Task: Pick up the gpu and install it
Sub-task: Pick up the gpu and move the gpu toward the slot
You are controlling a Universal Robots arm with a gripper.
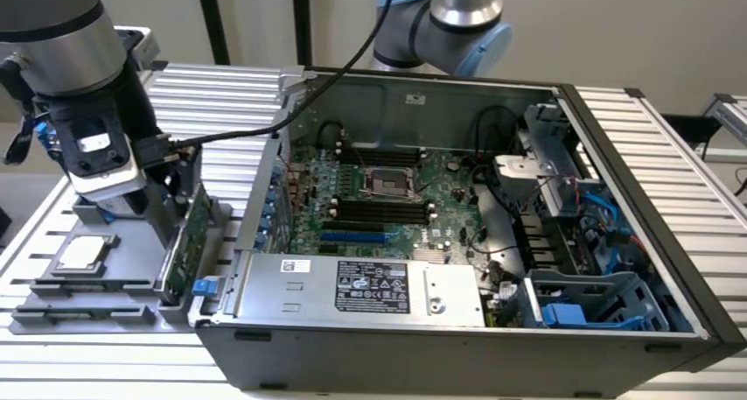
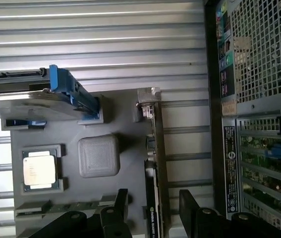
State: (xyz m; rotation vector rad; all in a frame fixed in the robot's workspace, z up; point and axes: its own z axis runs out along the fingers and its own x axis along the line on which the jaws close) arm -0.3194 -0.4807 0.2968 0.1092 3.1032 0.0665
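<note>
- gripper (image 2: 154, 201) is wide open, one finger on each side of the gpu (image 2: 156, 144), no clamp yet
- gpu stands on edge in the gray tray (image 1: 70, 308), on the exterior view's left of the case (image 1: 467, 347)

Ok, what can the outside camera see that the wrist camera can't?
Exterior view: the inside of the case, with the motherboard and silver power supply, plus the arm. Wrist view: the mesh grille on the case's outside, and the open gripper's fingers either side of the gpu, gaps between. Both: the gpu standing on edge in the grey holder, and the CPU lying flat beside it.
</note>
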